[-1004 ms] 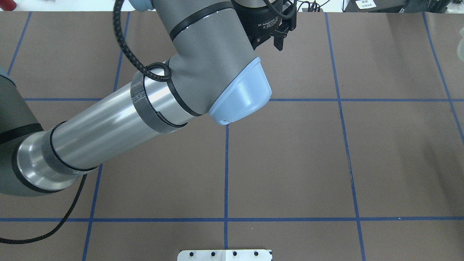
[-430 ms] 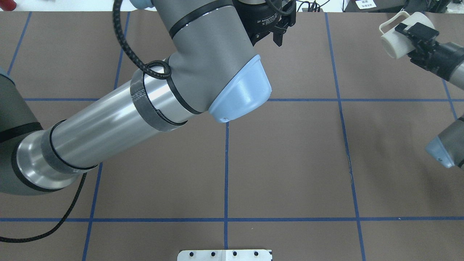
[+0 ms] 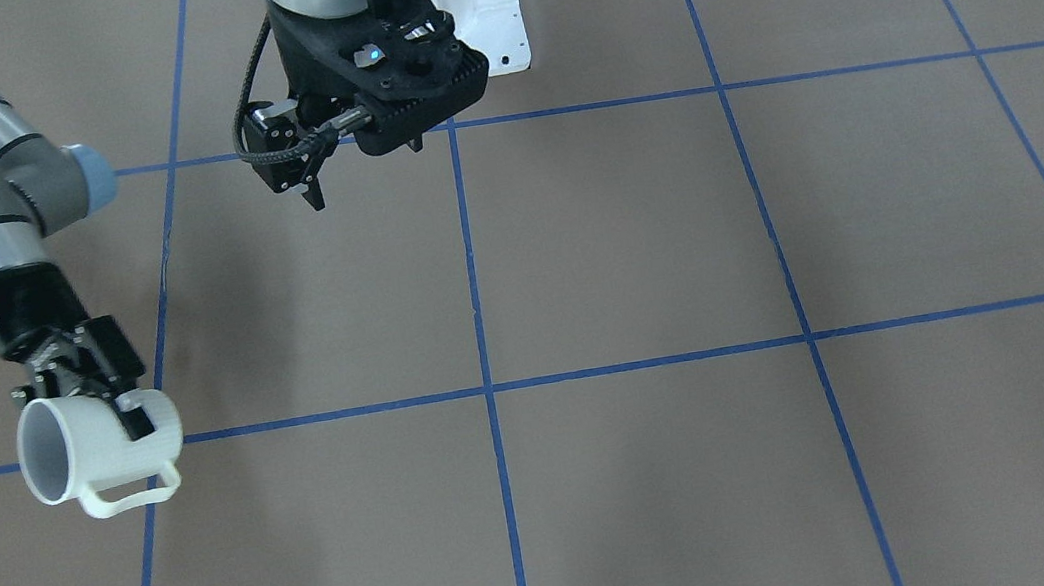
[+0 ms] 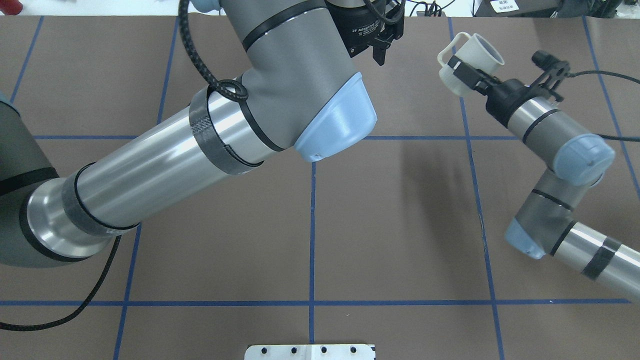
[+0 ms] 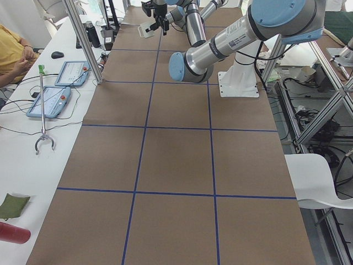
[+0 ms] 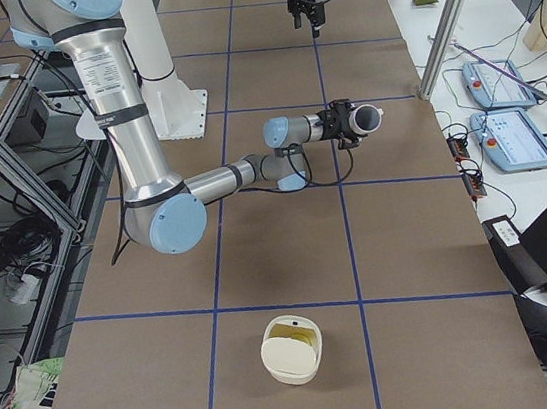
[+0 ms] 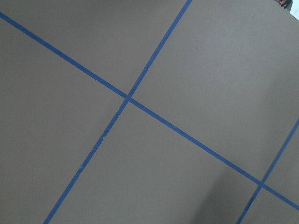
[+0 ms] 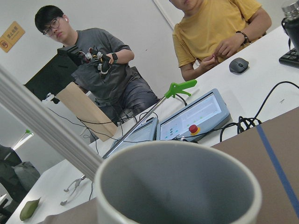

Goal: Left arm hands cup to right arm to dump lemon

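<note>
Two arms work over the brown, blue-gridded counter; the right arm reaches towards the far edge, and we see the right jaws clamped on the white cup, one finger on either side of its wall; the cup hangs clear of the counter, tipped on its side, mouth pointing to the robot's right and handle on the far side; the left arm stretches across the middle, and the left jaws, well apart from the cup, are open and empty; a white bowl with yellowish contents, which we cannot identify, sits on the counter near the robot's right end.
</note>
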{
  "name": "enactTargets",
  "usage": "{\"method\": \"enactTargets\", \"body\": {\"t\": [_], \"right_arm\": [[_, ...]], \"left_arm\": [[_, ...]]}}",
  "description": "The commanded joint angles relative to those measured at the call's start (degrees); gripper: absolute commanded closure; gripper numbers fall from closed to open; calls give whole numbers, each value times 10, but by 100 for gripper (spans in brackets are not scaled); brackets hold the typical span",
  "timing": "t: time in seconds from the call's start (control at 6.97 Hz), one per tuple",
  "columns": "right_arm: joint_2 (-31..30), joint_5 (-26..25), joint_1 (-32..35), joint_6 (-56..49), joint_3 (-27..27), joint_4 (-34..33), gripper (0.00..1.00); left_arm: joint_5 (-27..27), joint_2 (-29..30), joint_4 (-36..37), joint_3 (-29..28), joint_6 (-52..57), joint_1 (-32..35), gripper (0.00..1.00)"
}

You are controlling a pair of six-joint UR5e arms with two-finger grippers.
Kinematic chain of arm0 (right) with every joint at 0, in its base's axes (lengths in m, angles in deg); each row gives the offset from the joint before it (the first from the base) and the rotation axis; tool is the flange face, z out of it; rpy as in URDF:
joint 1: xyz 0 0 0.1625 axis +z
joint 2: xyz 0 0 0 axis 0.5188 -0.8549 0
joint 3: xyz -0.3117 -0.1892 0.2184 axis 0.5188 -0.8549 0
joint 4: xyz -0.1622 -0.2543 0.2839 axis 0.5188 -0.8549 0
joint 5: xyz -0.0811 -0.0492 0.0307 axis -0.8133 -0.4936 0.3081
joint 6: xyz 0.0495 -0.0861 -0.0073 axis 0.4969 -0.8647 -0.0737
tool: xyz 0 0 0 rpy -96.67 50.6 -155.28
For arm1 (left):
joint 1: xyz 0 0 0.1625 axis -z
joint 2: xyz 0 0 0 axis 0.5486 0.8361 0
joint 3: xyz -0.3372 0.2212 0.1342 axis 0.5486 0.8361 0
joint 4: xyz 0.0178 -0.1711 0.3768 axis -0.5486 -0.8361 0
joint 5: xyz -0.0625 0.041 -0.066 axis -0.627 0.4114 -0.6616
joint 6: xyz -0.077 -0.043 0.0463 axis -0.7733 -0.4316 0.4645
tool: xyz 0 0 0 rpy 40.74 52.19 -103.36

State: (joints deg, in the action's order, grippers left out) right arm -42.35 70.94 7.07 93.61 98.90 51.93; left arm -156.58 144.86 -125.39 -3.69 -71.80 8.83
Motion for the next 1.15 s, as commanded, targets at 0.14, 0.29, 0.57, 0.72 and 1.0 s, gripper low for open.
{"method": "enactTargets", "body": {"t": [0.14,0.29,0.57,0.72,1.0], "right_arm": [[81,-140,-125,-179,13,-99,74],[90,-159,-138,-195,14,-120,74],[104,-207,-182,-275,28,-131,74],[116,-218,-193,-276,28,-132,74],[120,-225,-195,-277,29,-132,72]], "left_arm": [[1,7,0,-63,81,1,0],[8,9,-1,-80,86,0,0],[5,9,-1,-96,101,0,3],[2,9,0,-95,101,-4,7],[0,7,4,-95,98,-14,13]]}}
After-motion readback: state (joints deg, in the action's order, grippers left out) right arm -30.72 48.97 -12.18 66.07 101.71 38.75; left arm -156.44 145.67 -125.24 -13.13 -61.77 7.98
